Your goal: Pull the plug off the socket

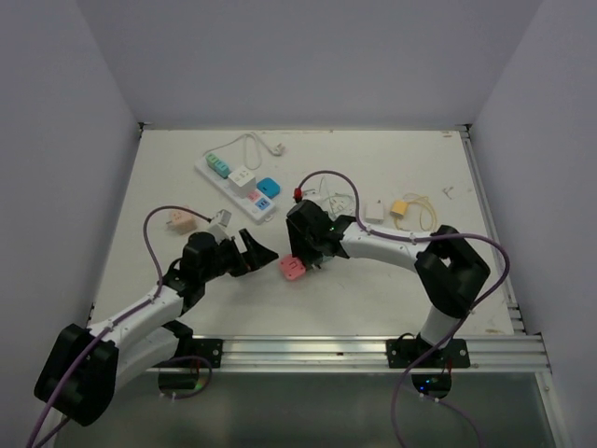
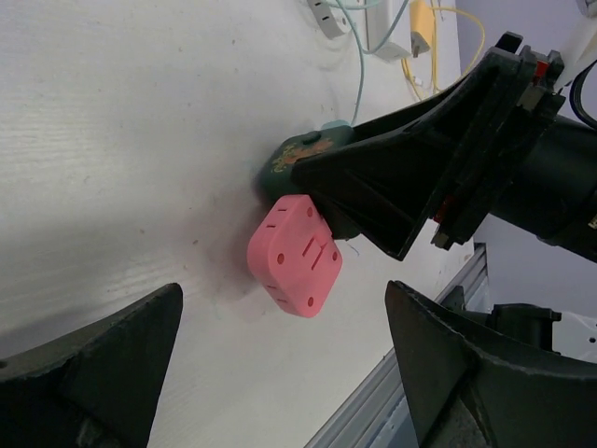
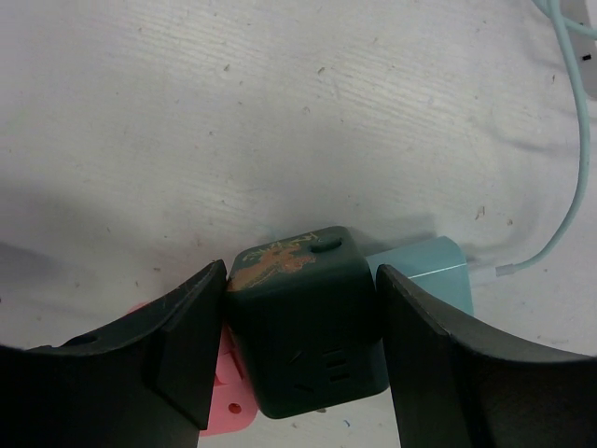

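The main risk is that effort goes to the wrong piece: the socket (image 1: 252, 201), the long white strip, lies toward the far left corner of the counter (image 1: 373, 299), well apart from both arms, with a teal plug (image 1: 217, 165) and a white plug (image 1: 242, 176) standing on it, and neither is touched. Nearer the middle of the counter, the right claw (image 3: 300, 359) is clenched on a dark green cube (image 3: 289, 280), one jaw on each side. A pink adapter (image 2: 294, 254) touches one face of the cube and a teal adapter (image 3: 424, 271) the opposite one. The left claw (image 2: 282, 289) is released, jaws spread wide, with the pink adapter just ahead of the gap and untouched. If it closes there and pulls, the cube could slide out of the right claw's hold on its smooth sides, a slanted pull could bind the pins, or the teal adapter could part instead. A pale blue cable (image 3: 583, 140) runs from the teal adapter and may drag. Other things lie around: a blue block (image 1: 269, 185) at the strip's right end (on it or beside it, I cannot tell), the strip's white cord (image 1: 247, 142) looping toward the far edge, a peach adapter (image 1: 179, 220) toward the left edge, and a white charger (image 1: 374, 211) and yellow charger (image 1: 399, 208) toward the right edge; nothing lies between the left claw and the pink adapter
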You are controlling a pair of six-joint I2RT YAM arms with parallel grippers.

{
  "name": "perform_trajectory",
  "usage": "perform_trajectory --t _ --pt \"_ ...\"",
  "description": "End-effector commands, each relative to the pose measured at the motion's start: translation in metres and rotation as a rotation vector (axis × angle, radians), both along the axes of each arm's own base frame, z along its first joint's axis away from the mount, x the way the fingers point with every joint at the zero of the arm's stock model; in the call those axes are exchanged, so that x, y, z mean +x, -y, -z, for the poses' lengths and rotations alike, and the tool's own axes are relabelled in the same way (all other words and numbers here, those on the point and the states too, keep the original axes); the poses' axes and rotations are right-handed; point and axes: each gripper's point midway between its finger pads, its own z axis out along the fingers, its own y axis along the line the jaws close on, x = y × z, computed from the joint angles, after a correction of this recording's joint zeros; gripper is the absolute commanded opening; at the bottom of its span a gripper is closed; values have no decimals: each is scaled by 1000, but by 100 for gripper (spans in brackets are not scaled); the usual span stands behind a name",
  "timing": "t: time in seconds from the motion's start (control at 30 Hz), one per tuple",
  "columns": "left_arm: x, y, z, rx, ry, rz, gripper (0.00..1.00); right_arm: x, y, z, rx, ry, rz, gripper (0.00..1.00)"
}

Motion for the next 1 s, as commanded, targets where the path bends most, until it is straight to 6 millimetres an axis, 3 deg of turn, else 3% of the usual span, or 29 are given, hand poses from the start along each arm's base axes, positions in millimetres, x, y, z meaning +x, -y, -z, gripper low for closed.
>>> perform_trajectory --t 0.0,0.43,0.67,0.97 --pt "10 13 -17 -81 51 -14 93 11 -3 -37 137 84 134 0" --pt "0 59 -9 -102 33 87 73 9 3 -55 232 100 222 0" --pt "4 68 -18 -156 62 80 65 6 9 -52 270 93 231 0" --pt "1 72 -8 -164 41 79 59 2 6 -53 342 74 228 0"
